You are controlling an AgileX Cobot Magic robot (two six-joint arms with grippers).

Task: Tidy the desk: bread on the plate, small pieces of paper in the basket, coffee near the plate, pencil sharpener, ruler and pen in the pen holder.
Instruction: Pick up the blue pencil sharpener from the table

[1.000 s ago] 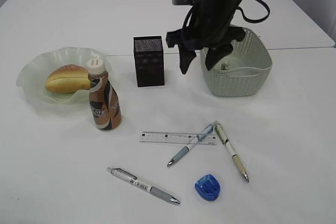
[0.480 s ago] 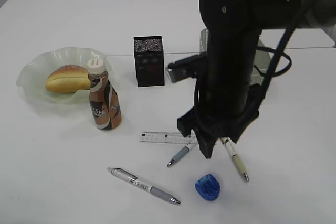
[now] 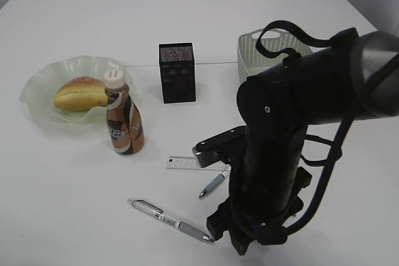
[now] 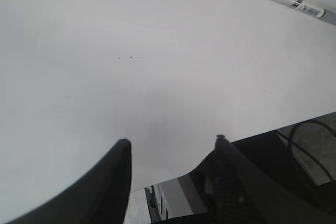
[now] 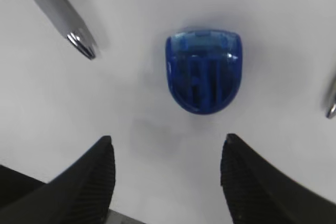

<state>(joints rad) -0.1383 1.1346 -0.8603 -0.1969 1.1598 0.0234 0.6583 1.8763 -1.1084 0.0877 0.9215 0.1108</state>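
My right gripper [image 5: 167, 142] hangs open just above the desk [image 3: 75, 179], with the blue pencil sharpener [image 5: 204, 71] lying a little ahead of its fingertips and untouched. In the exterior view the right arm [image 3: 274, 154] hides the sharpener. The clear ruler [image 3: 181, 163] pokes out from behind the arm, as does a blue pen [image 3: 213, 185]. A grey-white pen [image 3: 168, 219] lies in front. The bread [image 3: 80, 93] sits on the green plate [image 3: 37, 85], with the coffee [image 3: 124, 116] beside it. My left gripper [image 4: 172, 141] is open over bare desk. No pieces of paper show.
The black mesh pen holder [image 3: 177, 71] stands at centre back. The pale basket [image 3: 259, 54] is at the back right, half hidden by the right arm. Pen tips [image 5: 79, 40] flank the sharpener in the right wrist view. The grey-white pen [image 4: 291, 1] shows far ahead of the left gripper.
The right arm has swung from the basket at the back toward the front of the desk and lowered over the pencil sharpener. Nothing else has moved.
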